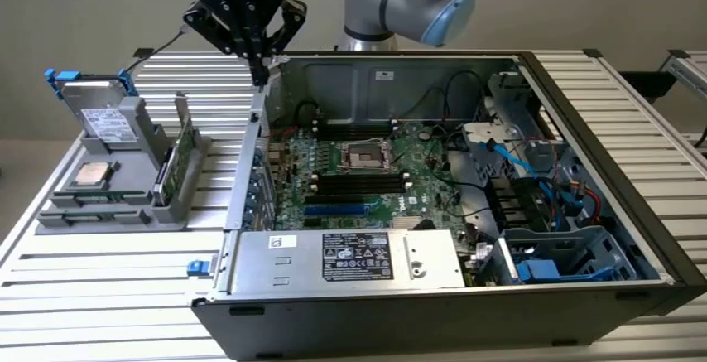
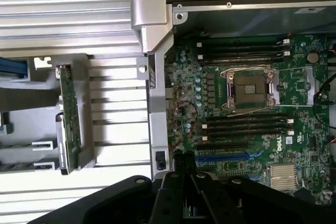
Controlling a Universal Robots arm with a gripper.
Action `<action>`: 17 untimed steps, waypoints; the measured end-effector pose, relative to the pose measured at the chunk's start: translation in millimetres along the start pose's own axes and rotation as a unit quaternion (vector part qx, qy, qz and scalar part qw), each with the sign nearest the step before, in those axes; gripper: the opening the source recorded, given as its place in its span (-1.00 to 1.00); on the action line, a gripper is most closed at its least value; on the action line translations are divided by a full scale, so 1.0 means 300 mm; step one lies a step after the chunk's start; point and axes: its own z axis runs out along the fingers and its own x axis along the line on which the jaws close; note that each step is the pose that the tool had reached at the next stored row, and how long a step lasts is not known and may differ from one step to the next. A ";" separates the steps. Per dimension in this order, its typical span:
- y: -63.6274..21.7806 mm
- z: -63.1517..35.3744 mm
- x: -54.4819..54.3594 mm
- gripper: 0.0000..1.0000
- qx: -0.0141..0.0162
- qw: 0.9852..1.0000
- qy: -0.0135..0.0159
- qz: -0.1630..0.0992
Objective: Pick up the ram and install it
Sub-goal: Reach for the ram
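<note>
While the jaws hang pressed together and empty in the exterior view's upper left, the ram (image 1: pixel 174 166) stands on edge in a grey holder (image 1: pixel 99 213) at mid-left.

Circuit-board ram (image 1: pixel 180 161), matt ribbed metal table (image 1: pixel 111 272)

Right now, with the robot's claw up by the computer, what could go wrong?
1. The gripper hangs shut, close over the computer case's metal side wall; coming down, it might bump that wall.
2. The ram stands thin on its edge in the grey holder; a grab slightly off could tip it.
3. The memory slots lie close beside the open processor socket, so a slip there might hurt it.
</note>
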 end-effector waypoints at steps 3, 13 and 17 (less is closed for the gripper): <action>-0.003 -0.001 0.046 -0.80 0.000 1.000 0.000 0.000; -0.014 -0.002 0.197 -0.80 0.000 1.000 0.001 0.000; -0.018 -0.002 0.258 -0.80 0.000 1.000 0.002 0.000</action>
